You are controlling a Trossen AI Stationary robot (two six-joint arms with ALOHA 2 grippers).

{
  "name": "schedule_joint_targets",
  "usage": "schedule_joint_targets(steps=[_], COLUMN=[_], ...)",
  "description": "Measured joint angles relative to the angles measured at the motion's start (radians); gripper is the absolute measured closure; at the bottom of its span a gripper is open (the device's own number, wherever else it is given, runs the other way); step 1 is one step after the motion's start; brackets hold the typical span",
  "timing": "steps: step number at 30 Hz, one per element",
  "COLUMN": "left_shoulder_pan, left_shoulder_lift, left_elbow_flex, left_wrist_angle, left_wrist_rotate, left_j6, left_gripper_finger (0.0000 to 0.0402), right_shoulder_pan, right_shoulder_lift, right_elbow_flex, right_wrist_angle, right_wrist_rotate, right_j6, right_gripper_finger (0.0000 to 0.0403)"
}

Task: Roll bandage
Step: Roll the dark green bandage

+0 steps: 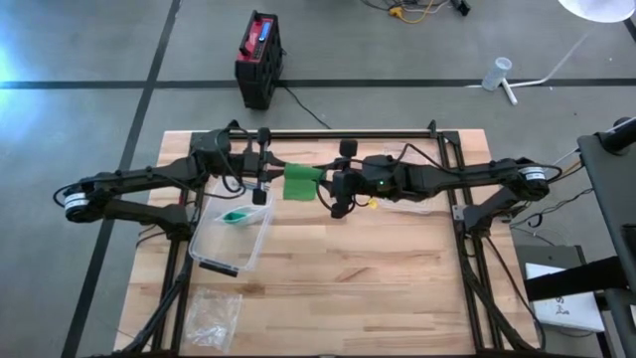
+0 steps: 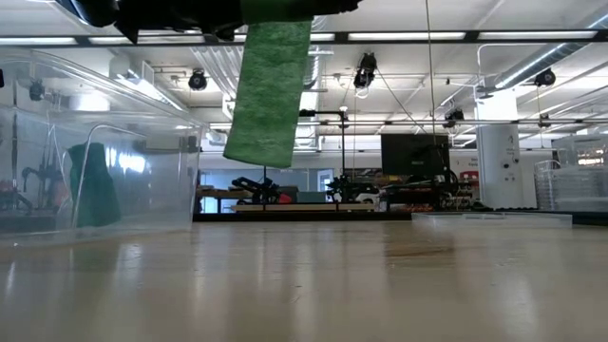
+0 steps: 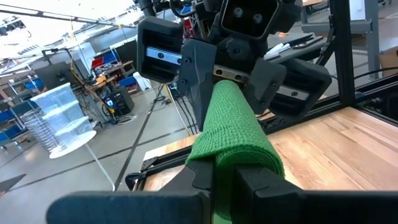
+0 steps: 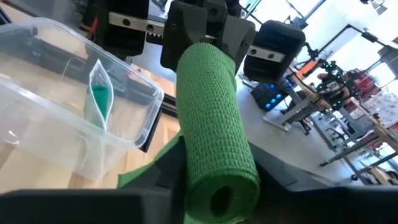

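Left gripper (image 1: 266, 162) clenched on one end of a green bandage (image 1: 301, 182), held in the air above the far middle of the wooden table (image 1: 378, 288). Right gripper (image 1: 329, 185) closed around the other, rolled end of the same bandage, fingers pressed against the roll on both sides. In the right wrist view, rolled bandage (image 4: 214, 137) seen end-on with a hollow centre, knit texture clear, loose green tail trailing below it. In the left wrist view, bandage (image 3: 233, 127) draped over the near fingers (image 3: 205, 177) and running toward the facing gripper. In the low view, a flat green strip (image 2: 269, 90) hanging down from the dark arms at the top, clear of the tabletop.

Just beside the left gripper, on the table, a clear plastic bin (image 1: 231, 229) holding a small clear pouch with green contents (image 1: 237, 215). Near the table's front left corner, a crumpled clear plastic bag (image 1: 215, 313). On the floor beyond the table, a red and black box (image 1: 258, 60). No brand, label or writing legible anywhere.
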Motion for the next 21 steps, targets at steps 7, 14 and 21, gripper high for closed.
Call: schedule_joint_targets(steps=[7, 14, 21], left_shoulder_pan=[-0.001, -0.002, -0.001], left_shoulder_lift=[-0.018, -0.095, -0.104], left_elbow_flex=[0.0, 0.002, -0.025], left_wrist_angle=[-0.013, -0.081, -0.072], left_wrist_rotate=[0.001, -0.106, -0.036], left_j6=[0.022, 0.12, 0.04], left_gripper_finger=[0.0384, 0.0322, 0.0249], right_shoulder_pan=[0.0, 0.012, 0.019], right_shoulder_lift=[0.0, -0.048, -0.108], right_elbow_flex=[0.002, 0.002, 0.002], right_wrist_angle=[0.002, -0.014, 0.012], right_wrist_rotate=[-0.048, -0.088, -0.164], right_j6=[0.035, 0.088, 0.126], right_gripper_finger=[0.0372, 0.0372, 0.037])
